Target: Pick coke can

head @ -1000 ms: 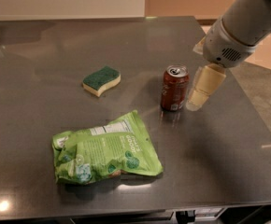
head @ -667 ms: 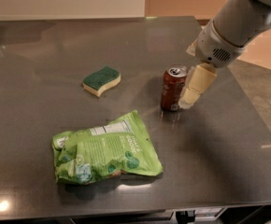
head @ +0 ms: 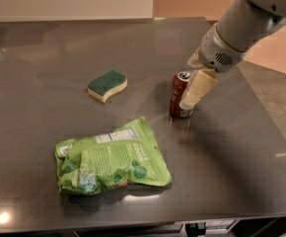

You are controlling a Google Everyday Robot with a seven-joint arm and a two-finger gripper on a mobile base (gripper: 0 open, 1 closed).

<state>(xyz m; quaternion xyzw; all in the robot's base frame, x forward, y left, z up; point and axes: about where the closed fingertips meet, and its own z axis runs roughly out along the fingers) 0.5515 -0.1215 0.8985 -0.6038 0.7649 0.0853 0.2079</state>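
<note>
Standing on the counter: the coke can (head: 177, 90), upright, silver top and pull tab facing up, dark red-brown side, pale patch near its base.
Can's reflection: a faint dark blur on the counter (head: 232, 147) just below the can's base.
End effector (head: 191, 94): right at the can, its cream-coloured part lying across the can's right side and covering some of it, slanted down toward the can's base.
End effector state: still wide apart, not clamped on the can.
Arm (head: 241, 26): grey and white, coming in from above and to the right of the can, with a vented housing just above the can's top.
Sponge (head: 107, 85): left of the can and slightly farther back, well apart from it, green face up over a yellow layer.
Green bag (head: 111, 163): nearer the viewer than the can and to its left, lying flat and crumpled, white label patch on its upper face.
Counter surface: dark grey, glossy, carrying the can, sponge and bag.
</note>
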